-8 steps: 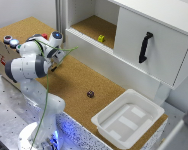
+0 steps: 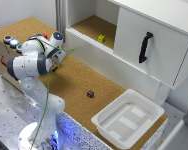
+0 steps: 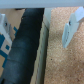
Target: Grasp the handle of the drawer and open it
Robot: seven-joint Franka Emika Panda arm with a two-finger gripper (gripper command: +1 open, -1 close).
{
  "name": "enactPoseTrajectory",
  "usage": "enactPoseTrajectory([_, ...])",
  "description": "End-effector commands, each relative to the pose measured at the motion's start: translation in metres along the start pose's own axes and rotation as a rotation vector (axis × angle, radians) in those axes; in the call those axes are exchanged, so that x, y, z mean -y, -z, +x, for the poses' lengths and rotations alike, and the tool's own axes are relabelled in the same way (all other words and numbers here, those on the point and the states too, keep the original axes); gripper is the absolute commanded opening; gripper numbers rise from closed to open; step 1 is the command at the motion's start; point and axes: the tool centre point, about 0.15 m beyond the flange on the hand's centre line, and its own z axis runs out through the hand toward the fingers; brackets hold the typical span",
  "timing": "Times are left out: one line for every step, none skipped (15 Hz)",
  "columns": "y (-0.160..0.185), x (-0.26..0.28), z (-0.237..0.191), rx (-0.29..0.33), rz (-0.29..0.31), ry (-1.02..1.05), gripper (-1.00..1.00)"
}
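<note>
Handle (image 2: 145, 47) upright on drawer (image 2: 154, 50)

Black handle (image 2: 145, 47) against the white drawer (image 2: 151, 47); speckled tan cork counter (image 2: 74, 82), white tub (image 2: 128, 118), small yellow object (image 2: 101, 38)

The gripper (image 2: 60, 56) is mostly hidden behind the arm, so its jaws cannot be read. The drawer (image 2: 154, 47) is cut off at the right edge.

Black handle (image 2: 145, 47) on white drawer (image 2: 151, 47); gripper (image 2: 60, 56) well apart, over cork.
</note>
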Motion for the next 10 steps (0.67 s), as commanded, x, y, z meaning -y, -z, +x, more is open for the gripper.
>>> enactPoseTrajectory([-0.0117, 0.0023, 0.0034, 0.003, 0.086, 0.04, -1.0])
enactPoseTrajectory([-0.0138, 0.0022, 0.0034, 0.006, 0.093, 0.039, -1.0])
enactPoseTrajectory([-0.0169, 0.0018, 0.0035, 0.014, 0.101, 0.042, -1.0])
enactPoseTrajectory([-0.0183, 0.0025, 0.0034, 0.016, 0.109, 0.046, -1.0])
enactPoseTrajectory([-0.0188, 0.0037, 0.0037, 0.018, 0.109, 0.051, -1.0])
enactPoseTrajectory([-0.0185, 0.0043, 0.0042, 0.016, 0.111, 0.054, -1.0])
enactPoseTrajectory([-0.0178, 0.0057, 0.0049, 0.012, 0.112, 0.059, -1.0])
enactPoseTrajectory([-0.0164, 0.0059, 0.005, 0.006, 0.112, 0.059, -1.0])
enactPoseTrajectory([-0.0145, 0.0055, 0.0044, 0.004, 0.108, 0.059, -1.0])
enactPoseTrajectory([-0.0137, 0.0048, 0.0037, 0.001, 0.107, 0.057, -1.0])
